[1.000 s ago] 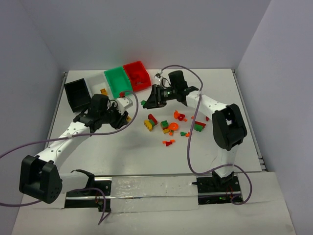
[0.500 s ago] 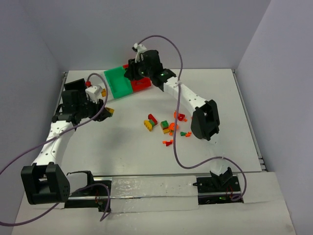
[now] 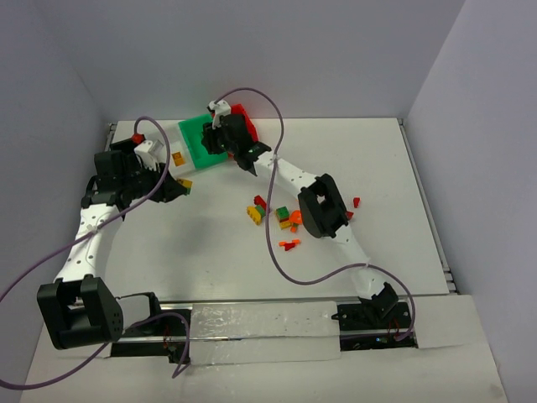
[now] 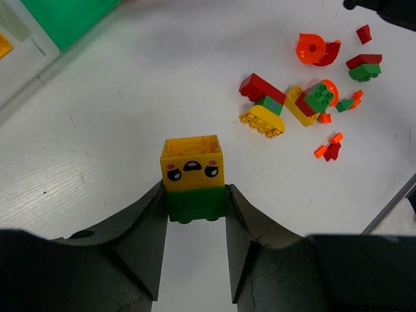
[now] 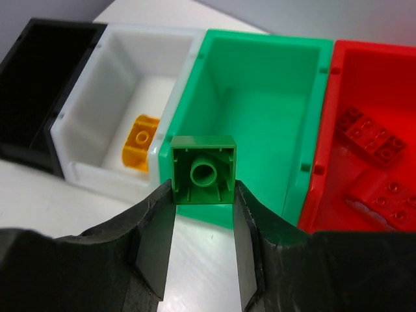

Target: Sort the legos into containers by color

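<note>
My left gripper (image 4: 195, 209) is shut on a green brick with a yellow face brick (image 4: 192, 164) stacked on it, held above the table left of the lego pile (image 4: 305, 97); it also shows in the top view (image 3: 181, 185). My right gripper (image 5: 203, 198) is shut on a green brick (image 5: 203, 170), held over the near rim of the green bin (image 5: 260, 97). The white bin (image 5: 117, 71) holds an orange piece (image 5: 141, 140). The red bin (image 5: 390, 78) holds red bricks (image 5: 370, 133). The black bin (image 5: 39, 71) is at the left end.
The loose legos (image 3: 281, 217) lie mid-table under the right arm's elbow, with a red piece (image 3: 356, 201) off to the right. The bins stand in a row at the back left, with the green bin (image 3: 195, 134) partly under the right wrist. The left arm covers the black bin in the top view.
The right gripper carried the green brick from the table to the bins, then left from the red bin to the green one. The left gripper swung left with its stacked brick.
</note>
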`<state>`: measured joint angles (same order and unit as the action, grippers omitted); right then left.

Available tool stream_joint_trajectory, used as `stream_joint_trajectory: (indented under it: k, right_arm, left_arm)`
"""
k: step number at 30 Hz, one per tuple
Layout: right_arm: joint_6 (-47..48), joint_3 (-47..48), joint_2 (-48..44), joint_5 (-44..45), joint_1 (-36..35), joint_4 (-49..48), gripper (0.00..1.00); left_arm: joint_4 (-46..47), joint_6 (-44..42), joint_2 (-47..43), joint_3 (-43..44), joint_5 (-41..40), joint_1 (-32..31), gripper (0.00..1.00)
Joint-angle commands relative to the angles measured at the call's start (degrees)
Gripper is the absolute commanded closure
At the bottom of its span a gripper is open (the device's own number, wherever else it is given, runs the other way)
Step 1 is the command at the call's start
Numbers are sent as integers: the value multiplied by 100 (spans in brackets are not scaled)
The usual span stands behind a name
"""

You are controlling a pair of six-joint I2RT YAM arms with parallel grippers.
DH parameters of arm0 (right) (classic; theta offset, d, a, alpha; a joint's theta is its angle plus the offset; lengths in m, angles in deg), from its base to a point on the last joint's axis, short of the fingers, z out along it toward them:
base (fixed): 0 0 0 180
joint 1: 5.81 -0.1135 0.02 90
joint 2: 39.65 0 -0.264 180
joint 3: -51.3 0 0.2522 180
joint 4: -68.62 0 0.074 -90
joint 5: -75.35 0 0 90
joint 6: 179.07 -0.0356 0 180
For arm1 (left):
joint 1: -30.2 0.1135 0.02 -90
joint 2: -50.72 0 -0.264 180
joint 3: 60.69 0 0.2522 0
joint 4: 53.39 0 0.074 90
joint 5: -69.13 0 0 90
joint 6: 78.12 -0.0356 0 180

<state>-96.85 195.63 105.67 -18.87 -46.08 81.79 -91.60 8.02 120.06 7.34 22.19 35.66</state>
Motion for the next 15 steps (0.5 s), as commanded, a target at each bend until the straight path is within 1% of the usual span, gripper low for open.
stream_joint_trajectory:
  k: [1,2,3,5,9,13,14,15]
  right_arm:
    - [-17,472,276,413,-33,-933,55]
    - [-39,479,330,413,-33,-1020,44]
    - [-49,496,348,413,-33,-1048,30]
    - [-92,540,384,370,-25,-1092,21]
    - [-127,532,238,-70,-16,-1129,13]
    - [-424,328,-183,-577,84,-727,13]
    - [-512,269,-355,-896,156,-550,13]
    - [-645,165,-605,-1478,264,-284,13]
  left_arm:
    - [307,156,-101,232,209,57,100]
    - [335,165,-114,225,203,60,100]
    - [336,174,-131,217,194,61,100]
    - [371,192,-123,208,185,69,100]
    - [389,183,-79,225,142,69,100]
    - [374,-19,-89,199,68,76,100]
    - [332,-197,-94,199,106,71,100]
    - [258,-332,-84,199,196,78,100]
